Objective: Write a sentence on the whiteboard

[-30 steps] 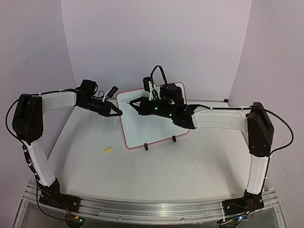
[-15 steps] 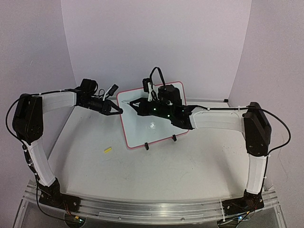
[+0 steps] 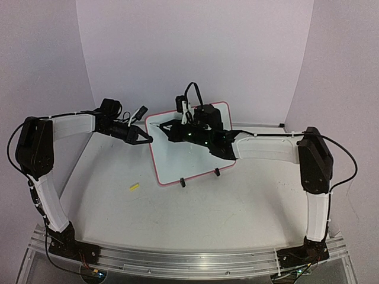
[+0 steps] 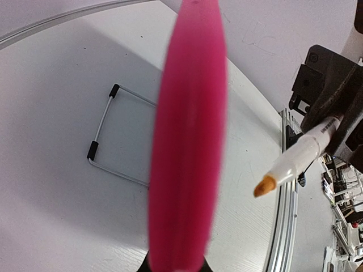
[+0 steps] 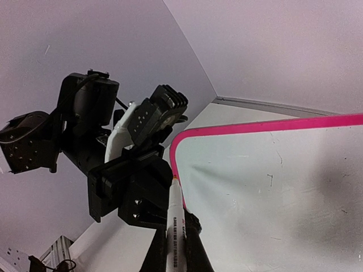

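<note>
Red-framed, the small white whiteboard (image 3: 192, 161) stands propped, its left edge clamped by the left gripper (image 3: 145, 139) for steadiness while the right gripper (image 3: 166, 127) pinches a white orange-tipped marker (image 4: 303, 157) near its top-left corner.

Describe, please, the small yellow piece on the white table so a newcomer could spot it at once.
On the white table stands a red-framed whiteboard. Just left of its near left corner, nearer the bases than the left gripper, lies a short yellow piece. It alone on the tabletop is yellow.
</note>
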Tool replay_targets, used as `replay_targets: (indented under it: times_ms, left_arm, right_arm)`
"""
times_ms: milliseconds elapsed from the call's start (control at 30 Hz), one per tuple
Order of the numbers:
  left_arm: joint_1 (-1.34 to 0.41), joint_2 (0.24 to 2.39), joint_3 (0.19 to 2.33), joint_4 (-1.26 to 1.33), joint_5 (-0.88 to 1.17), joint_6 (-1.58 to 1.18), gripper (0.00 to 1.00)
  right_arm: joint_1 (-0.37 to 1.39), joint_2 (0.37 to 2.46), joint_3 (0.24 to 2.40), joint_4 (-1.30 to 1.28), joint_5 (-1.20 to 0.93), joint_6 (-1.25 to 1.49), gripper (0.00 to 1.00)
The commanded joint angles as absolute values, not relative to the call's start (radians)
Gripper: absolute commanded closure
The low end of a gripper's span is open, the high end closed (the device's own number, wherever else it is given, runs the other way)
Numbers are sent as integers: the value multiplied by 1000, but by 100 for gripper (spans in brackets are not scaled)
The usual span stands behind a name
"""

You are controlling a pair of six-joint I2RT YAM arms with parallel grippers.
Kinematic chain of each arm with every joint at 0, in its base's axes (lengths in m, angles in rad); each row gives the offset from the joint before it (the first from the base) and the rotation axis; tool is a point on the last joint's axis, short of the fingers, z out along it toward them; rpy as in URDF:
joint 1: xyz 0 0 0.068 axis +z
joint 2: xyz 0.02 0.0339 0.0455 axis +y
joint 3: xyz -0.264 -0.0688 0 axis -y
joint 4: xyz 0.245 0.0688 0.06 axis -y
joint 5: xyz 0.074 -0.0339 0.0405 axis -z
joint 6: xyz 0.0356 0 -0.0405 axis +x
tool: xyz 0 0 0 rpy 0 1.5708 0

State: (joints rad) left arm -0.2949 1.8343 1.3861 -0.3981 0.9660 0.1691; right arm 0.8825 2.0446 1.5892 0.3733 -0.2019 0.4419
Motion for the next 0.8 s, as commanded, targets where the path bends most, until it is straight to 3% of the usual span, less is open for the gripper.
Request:
replay_targets:
  times_ms: [0, 767]
  left_arm:
    - [-307, 1839, 1394, -421, 948, 212, 100]
    - [-318, 1838, 1401, -442, 935, 227, 100]
  right_arm:
    - [888, 2071, 1645, 399, -189, 425, 100]
    - [888, 2079, 1635, 368, -64, 431, 100]
